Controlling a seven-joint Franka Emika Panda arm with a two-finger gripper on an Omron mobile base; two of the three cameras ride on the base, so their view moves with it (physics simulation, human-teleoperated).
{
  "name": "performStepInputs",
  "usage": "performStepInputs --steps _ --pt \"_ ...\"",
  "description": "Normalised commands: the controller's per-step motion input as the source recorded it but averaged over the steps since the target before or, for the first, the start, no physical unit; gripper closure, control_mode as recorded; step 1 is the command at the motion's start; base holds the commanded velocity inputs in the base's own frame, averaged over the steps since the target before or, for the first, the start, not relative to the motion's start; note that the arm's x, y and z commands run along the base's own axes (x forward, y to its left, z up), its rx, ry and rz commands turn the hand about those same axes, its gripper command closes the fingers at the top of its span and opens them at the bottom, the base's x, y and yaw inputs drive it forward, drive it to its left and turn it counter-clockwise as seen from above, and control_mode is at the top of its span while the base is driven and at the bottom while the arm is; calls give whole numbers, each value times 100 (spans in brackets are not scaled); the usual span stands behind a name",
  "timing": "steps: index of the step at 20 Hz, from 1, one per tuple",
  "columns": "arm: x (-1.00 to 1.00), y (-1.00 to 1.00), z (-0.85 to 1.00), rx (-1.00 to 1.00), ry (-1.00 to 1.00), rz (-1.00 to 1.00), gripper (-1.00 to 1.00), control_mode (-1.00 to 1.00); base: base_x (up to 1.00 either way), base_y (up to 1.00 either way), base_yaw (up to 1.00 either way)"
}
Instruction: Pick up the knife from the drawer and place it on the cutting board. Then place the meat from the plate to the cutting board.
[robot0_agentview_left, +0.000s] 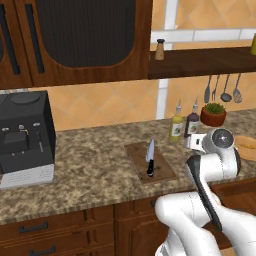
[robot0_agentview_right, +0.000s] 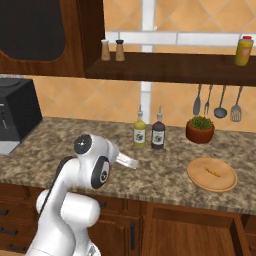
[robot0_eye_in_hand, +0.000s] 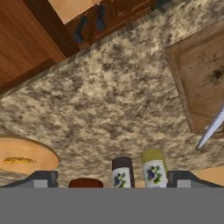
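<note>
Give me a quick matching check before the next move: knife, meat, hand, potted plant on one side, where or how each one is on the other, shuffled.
Things:
1. knife
2. meat
3. hand
4. potted plant

States:
A. on the round plate
B. open, holding nothing, above the counter
C. lying on the cutting board
D. by the wall, under the hanging utensils

Pairs: 1-C, 2-A, 3-B, 4-D
</note>
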Motion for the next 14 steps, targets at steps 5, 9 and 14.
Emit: performStepInputs --steps 5,9,14 --pt "-12 -100 45 -3 -6 -1 -100 -100 0 0 0" --pt "2 -100 45 1 18 -18 -100 -100 0 0 0" --pt "33 -100 27 5 40 -30 -100 -100 0 0 0"
